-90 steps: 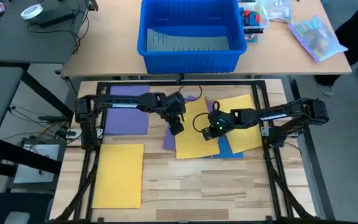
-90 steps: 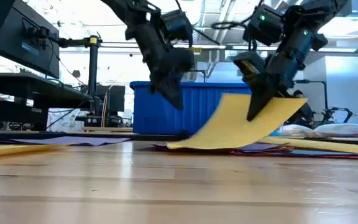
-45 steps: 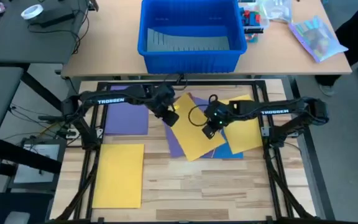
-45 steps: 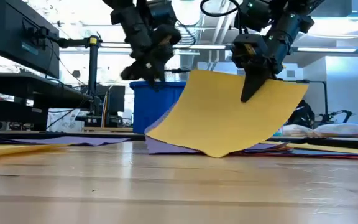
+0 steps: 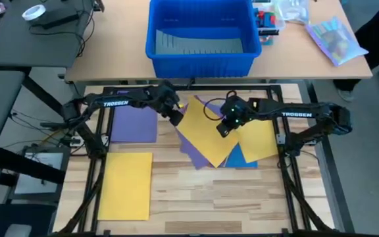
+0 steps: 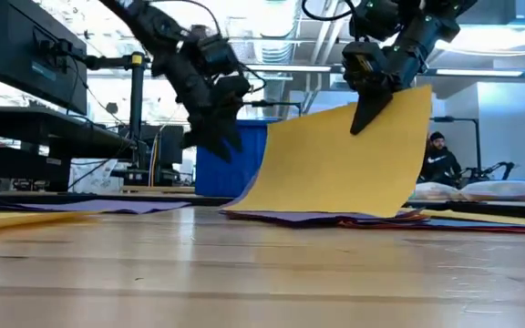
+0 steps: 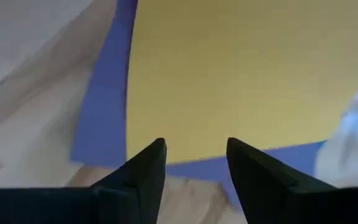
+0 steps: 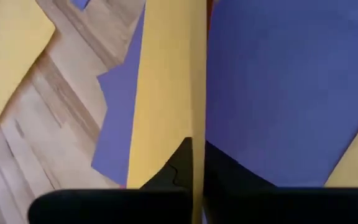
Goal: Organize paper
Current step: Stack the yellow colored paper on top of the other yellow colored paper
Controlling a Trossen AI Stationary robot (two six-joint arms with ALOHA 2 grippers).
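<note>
Near the table's middle, the right gripper pinches a yellow sheet by its edge, lifted and bowing. Light, floppy paper; an edge hold suits it. Left gripper hovers released beside it.

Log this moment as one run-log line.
right claw: shut on yellow sheet, lifted at one edge | left claw: open, beside sheet | purple sheet: flat on table

Left arm: reaches from the left side toward the table's middle, wrist angled down.
Left gripper: fingers parted, holding nothing.
Right arm: extends from the right side, wrist raised.
Right gripper: pinched on a yellow sheet's edge.
</note>
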